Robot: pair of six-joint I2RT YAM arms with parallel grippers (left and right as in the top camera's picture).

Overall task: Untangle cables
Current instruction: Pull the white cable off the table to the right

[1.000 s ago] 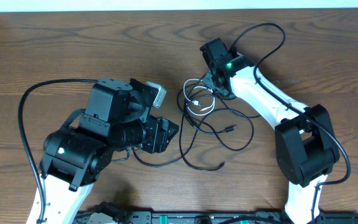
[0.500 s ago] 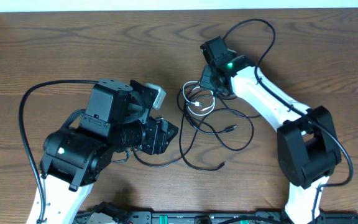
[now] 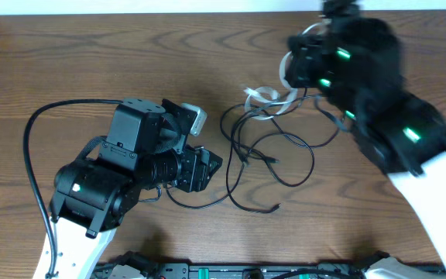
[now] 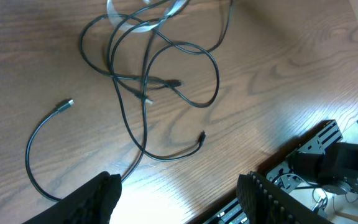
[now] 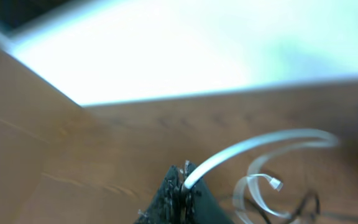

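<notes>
Several thin black cables (image 3: 269,159) lie tangled on the wooden table, right of my left gripper (image 3: 207,167). They also show in the left wrist view (image 4: 148,81), with plug ends lying loose. My left gripper (image 4: 179,193) is open and empty, well above the table's middle. My right gripper (image 5: 182,186) is shut on the whitish cord (image 5: 260,146) and holds it up above the table. The whitish cord (image 3: 262,94) curls down from the raised right arm (image 3: 362,70) towards the top of the tangle. Some black loops hang lifted with it.
The thick black cord of the left arm (image 3: 29,132) loops over the table's left part. The table's front edge with a rail and electronics (image 4: 316,162) runs along the bottom. The table's back edge (image 3: 130,12) runs along the top.
My right arm has risen high off the table with the whitish cord in its gripper, pulling the top of the tangle up and back. The left arm has not moved.
</notes>
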